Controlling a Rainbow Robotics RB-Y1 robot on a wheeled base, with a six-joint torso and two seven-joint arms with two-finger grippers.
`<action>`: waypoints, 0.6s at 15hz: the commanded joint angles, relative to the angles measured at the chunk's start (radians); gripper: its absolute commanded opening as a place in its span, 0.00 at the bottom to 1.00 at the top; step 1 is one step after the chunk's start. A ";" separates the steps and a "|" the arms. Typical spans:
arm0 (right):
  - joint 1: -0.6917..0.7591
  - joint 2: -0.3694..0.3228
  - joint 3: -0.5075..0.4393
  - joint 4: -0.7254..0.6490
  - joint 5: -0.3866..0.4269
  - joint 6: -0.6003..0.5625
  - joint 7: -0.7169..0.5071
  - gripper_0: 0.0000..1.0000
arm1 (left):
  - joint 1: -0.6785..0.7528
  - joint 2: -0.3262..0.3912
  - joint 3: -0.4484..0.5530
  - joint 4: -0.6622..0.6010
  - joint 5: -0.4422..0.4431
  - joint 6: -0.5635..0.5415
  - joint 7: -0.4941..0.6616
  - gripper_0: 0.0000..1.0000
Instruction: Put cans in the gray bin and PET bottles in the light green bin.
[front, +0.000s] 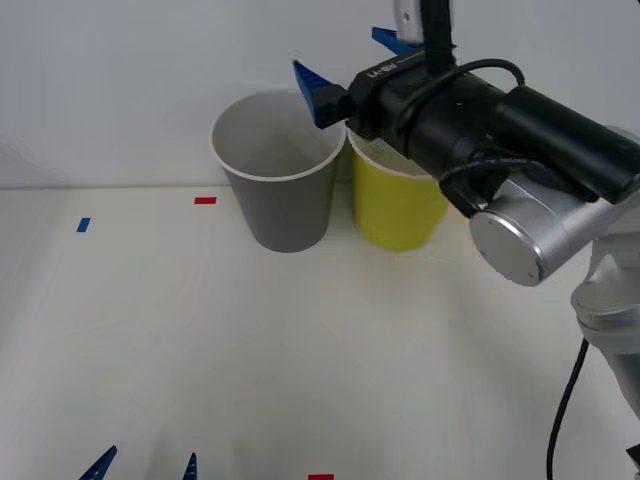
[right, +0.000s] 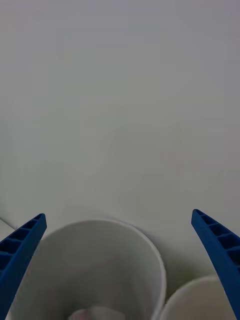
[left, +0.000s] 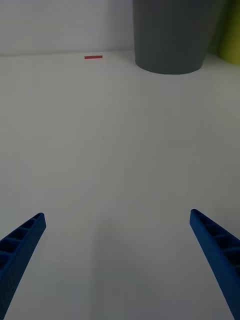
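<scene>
Right end effector (front: 345, 68) hangs spread wide and empty just over the gray bin (front: 282, 190), at its 1 o'clock rim, with the light green bin (front: 395, 205) touching at 3. Something pale sits at the gray bin's bottom, maybe the can. Left end effector (front: 145, 465) idles wide open, low over the bench (front: 300, 360).

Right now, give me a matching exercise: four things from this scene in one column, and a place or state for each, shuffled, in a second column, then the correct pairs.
Things:
1. right claw
2. left claw
3. gray bin
4. light green bin

Places or states:
A. low at the near edge of the table, open
B. standing on the robot's right of its twin
C. open, raised over the bin rims
D. standing on the robot's left of its twin, near the red tape mark

Pairs: 1-C, 2-A, 3-D, 4-B
</scene>
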 joint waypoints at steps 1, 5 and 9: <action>0.188 -0.094 -0.090 -0.181 -0.007 0.000 -0.024 1.00 | 0.000 0.000 0.000 0.000 0.000 0.000 0.000 1.00; 0.467 -0.128 -0.174 -0.393 0.027 -0.001 -0.047 1.00 | 0.000 0.000 0.000 0.000 0.000 0.000 0.000 1.00; 0.737 -0.129 -0.240 -0.485 0.042 -0.067 -0.052 1.00 | 0.000 0.000 0.000 0.000 0.000 0.000 0.000 1.00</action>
